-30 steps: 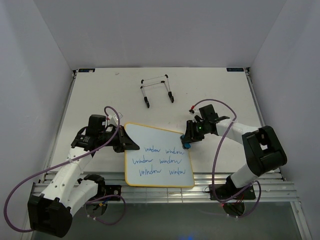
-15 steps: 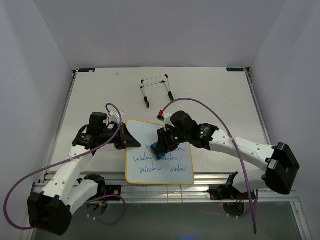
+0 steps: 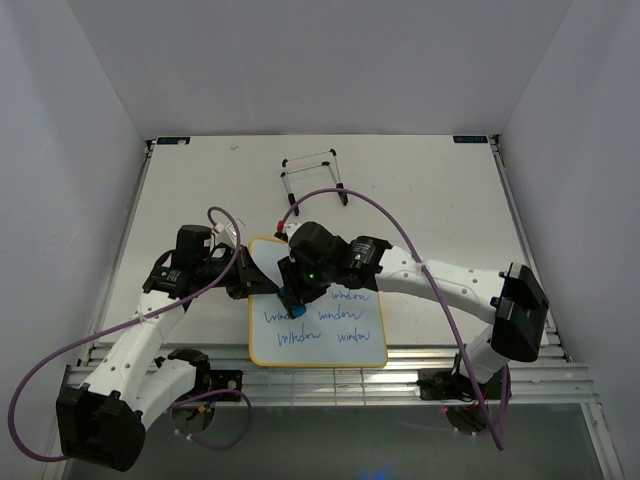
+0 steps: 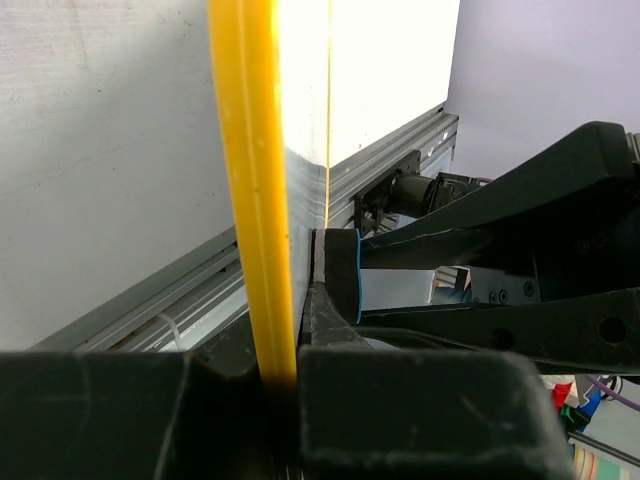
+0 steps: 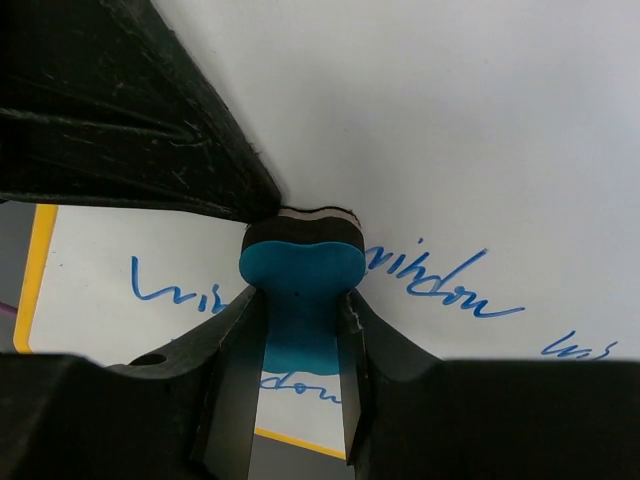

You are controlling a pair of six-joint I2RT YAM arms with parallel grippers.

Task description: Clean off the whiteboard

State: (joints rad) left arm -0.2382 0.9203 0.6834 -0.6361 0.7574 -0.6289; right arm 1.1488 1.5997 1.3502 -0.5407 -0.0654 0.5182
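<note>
The whiteboard (image 3: 345, 345) is tilted, its left side held up off the table, near the table's front edge, yellow-framed, with rows of blue writing. My left gripper (image 3: 248, 281) is shut on its left edge; in the left wrist view the yellow frame (image 4: 250, 200) runs between the jaws of that gripper (image 4: 280, 372). My right gripper (image 3: 291, 297) is shut on the blue eraser (image 3: 289, 299) and presses it on the board's upper left part, close to the left gripper. In the right wrist view the eraser (image 5: 300, 262) sits between the jaws of that gripper (image 5: 300, 325), felt side on the board (image 5: 450, 120), with writing on both sides.
A black-and-white wire easel stand (image 3: 315, 176) lies on the table beyond the board. White walls enclose the table on three sides. A metal rail (image 3: 330, 385) runs along the front edge. Purple cables loop off both arms.
My right gripper has swept the eraser leftward from the board's right edge across its upper part to the upper left. The left gripper has kept its hold on the board's edge.
</note>
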